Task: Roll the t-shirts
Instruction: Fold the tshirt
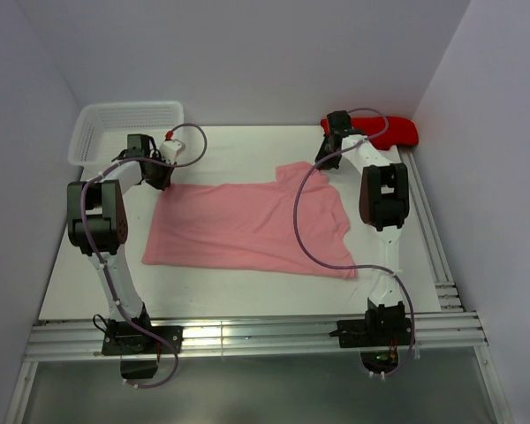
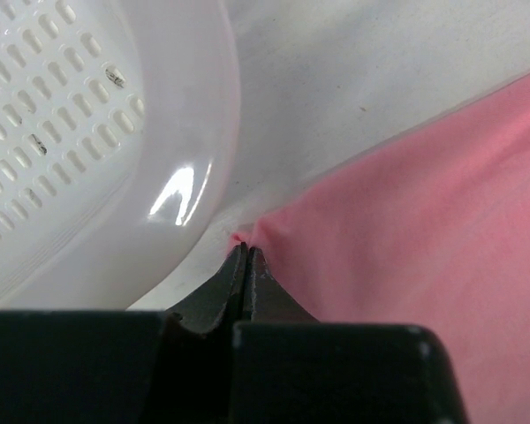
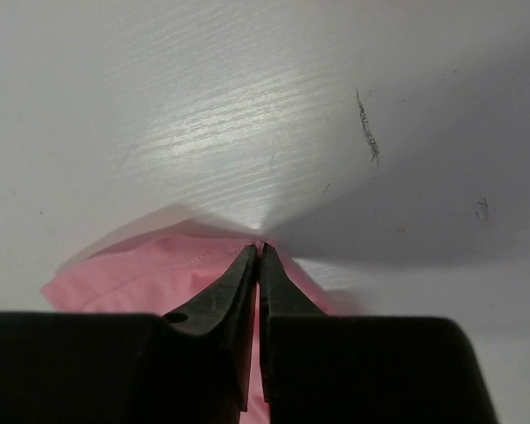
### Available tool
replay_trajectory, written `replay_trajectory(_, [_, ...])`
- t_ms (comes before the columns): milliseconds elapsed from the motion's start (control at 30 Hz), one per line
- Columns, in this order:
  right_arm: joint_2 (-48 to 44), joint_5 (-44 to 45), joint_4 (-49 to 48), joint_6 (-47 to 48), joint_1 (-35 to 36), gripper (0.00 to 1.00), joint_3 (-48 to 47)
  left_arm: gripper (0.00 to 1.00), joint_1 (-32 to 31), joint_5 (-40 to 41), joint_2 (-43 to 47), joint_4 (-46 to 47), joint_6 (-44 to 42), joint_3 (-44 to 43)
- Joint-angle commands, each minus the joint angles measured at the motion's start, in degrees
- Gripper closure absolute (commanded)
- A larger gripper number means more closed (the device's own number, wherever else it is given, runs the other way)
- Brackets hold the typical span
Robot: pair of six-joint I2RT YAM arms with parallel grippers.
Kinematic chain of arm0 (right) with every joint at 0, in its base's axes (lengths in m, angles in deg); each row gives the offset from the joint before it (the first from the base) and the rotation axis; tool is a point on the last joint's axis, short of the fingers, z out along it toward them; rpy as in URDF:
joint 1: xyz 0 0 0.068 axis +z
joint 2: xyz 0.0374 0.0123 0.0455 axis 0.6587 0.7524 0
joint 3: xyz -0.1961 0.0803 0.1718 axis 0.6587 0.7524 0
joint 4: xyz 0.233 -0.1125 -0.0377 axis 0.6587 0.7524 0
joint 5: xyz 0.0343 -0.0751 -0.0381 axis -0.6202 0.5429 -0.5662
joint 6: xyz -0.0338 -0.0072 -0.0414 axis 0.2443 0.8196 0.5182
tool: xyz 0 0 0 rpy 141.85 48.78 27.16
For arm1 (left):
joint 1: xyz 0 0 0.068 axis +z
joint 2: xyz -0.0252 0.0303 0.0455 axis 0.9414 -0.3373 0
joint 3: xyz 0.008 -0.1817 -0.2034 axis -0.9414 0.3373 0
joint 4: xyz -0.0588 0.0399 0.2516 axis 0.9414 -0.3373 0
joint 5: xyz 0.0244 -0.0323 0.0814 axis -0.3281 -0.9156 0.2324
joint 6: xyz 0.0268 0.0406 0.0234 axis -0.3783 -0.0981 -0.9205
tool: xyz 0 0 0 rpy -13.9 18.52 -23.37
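Pink soft t-shirt [image 1: 247, 225] flat, L gripper [image 2: 246, 247] & R gripper [image 3: 259, 247] clamped on edges.

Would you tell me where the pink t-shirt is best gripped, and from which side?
Likely its far edge, from above: lying flat, the t-shirt offers only corners to pinch. The left gripper is shut on the corner by the basket, the right gripper on the far sleeve.

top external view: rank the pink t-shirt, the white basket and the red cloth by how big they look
Largest to smallest:
1. pink t-shirt
2. white basket
3. red cloth
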Motion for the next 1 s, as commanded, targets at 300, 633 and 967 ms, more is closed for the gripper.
replay_trajectory(300, [-10.32, 1.32, -5.84, 0.14, 0.79, 1.00, 4.82, 1.00, -0.40, 2.07, 5.51, 2.76, 2.42, 1.16])
replay_trajectory(633, [-19.10, 2.90, -4.27, 0.41, 2.81, 1.00, 7.63, 1.00, -0.40, 2.60, 7.37, 1.10, 3.04, 1.60])
replay_trajectory(967, [-30.97, 5.53, -7.25, -1.88, 3.25, 1.00, 23.97, 1.00, -0.31, 0.31, 10.27, -3.38, 0.84, 3.71])
